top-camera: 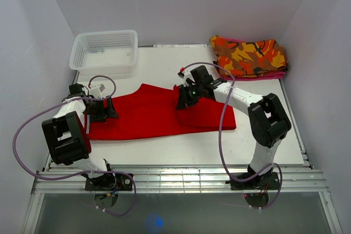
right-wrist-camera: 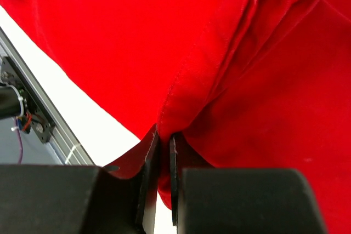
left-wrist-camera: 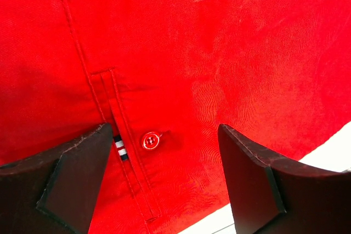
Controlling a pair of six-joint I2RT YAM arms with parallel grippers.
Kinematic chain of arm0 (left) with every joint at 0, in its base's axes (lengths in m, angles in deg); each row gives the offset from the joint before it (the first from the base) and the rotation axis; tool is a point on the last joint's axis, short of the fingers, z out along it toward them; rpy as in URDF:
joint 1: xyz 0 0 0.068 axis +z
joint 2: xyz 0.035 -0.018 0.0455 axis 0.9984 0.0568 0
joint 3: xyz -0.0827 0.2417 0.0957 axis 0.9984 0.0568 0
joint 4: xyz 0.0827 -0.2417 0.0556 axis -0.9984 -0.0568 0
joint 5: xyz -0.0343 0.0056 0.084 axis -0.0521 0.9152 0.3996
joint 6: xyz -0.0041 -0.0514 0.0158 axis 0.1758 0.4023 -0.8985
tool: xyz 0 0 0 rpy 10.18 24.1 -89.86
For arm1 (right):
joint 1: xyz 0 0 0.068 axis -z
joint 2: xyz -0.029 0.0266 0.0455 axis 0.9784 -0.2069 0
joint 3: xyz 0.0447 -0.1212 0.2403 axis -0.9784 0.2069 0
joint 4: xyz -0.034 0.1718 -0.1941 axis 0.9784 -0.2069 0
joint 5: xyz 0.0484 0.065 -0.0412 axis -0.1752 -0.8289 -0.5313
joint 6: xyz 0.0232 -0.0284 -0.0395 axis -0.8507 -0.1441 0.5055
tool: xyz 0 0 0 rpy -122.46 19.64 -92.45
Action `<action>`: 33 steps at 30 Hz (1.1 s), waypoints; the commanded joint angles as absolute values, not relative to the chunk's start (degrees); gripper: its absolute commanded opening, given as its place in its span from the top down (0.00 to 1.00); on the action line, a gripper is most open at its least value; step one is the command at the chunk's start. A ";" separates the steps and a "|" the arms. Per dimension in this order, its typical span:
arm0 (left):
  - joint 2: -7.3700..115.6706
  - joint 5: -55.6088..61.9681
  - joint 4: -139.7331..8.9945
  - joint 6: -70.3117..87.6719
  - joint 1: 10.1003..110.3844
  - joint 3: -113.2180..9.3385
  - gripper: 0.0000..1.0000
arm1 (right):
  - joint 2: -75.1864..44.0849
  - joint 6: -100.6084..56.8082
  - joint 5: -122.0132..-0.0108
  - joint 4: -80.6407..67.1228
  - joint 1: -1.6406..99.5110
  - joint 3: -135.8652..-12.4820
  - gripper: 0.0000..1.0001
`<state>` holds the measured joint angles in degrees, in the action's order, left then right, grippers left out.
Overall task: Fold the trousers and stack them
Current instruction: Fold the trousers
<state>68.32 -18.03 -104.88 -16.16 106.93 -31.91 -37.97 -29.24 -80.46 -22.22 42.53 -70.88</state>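
Across the middle of the white tabletop [top-camera: 164, 149], the trousers [top-camera: 148, 116] are laid out flat at the left and raised in a fold near the centre, plain bright red, reaching from near the left edge to a little right of centre. At the far right corner, a camouflage garment [top-camera: 248, 56] in orange, red and yellow is laid folded, well apart from the trousers. At the far left corner, a white mesh basket [top-camera: 105, 33] is set. The left gripper [top-camera: 101, 108] is held over the left end of the trousers, near the left edge. In its wrist view the jaws are seen released and spread wide above the cloth [left-wrist-camera: 219, 53], with nothing caught between them. The right gripper [top-camera: 184, 100] is lowered at the far side of the trousers, near the centre of the tabletop. In its wrist view the fingers [right-wrist-camera: 149, 179] are seen clenched on a raised fold of the red cloth [right-wrist-camera: 109, 42]. Between the left jaws, a small red button [left-wrist-camera: 150, 141] and a striped tag [left-wrist-camera: 120, 148] are shown on the cloth
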 commanded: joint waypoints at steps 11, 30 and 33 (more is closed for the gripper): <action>67.95 -16.60 -105.62 -16.43 107.13 -30.75 0.11 | -42.57 -33.63 -80.27 -18.03 37.63 -77.29 0.92; 63.92 -19.67 -107.19 -18.54 107.13 -32.06 0.08 | -42.58 -31.62 -78.59 -19.26 37.45 -79.14 0.32; 61.19 -24.05 -109.21 -20.03 107.13 -34.52 0.08 | -39.51 -28.38 -78.94 -20.66 38.94 -78.43 0.33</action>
<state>65.83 -19.02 -106.56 -17.95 106.93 -32.00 -44.64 -32.17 -78.63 -20.80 37.59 -77.19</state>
